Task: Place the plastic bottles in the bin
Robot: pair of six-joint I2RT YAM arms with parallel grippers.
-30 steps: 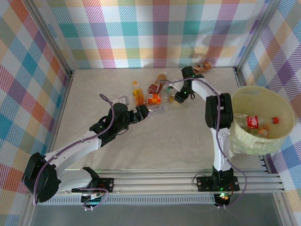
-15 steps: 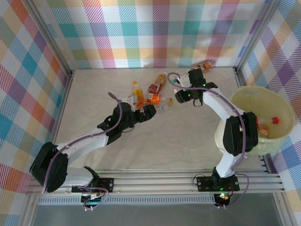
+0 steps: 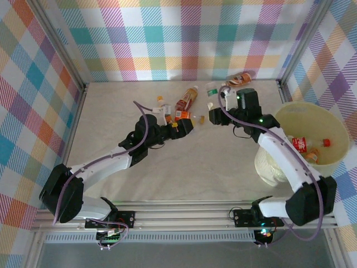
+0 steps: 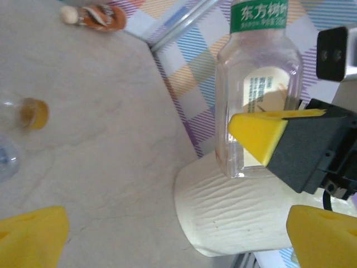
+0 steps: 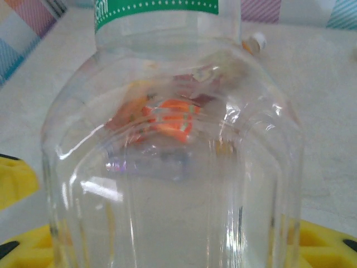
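Backdrop: pastel plaid walls all round, with a pale stone-look surface (image 3: 111,167) under everything.
Left claw: the left claw (image 3: 188,124) sits mid-frame in the top view, right against the pile. Its yellow pads are spread wide in its own camera, with nothing between them.
Loose pile: a few plastic bottles (image 3: 181,109) lie flat, upper middle of the top view. The orange one (image 3: 192,92) points diagonally toward the upper right.
Held one: the clear bottle (image 4: 259,78) with the green label is pinched in the right claw (image 3: 213,115), just right of the pile and left of the bin.
Axis: in the left wrist view its long axis runs up the frame, label end at the top. The pad bites low on the body, near the base.
Handling: looks empty, so I'd guess light, slick and easy to dent. Squeezing across the flatter sides of the body seems safest, and gently.
Bin: the big cream bin (image 3: 305,105) is on the right edge, with some bottles (image 3: 300,144) already inside.
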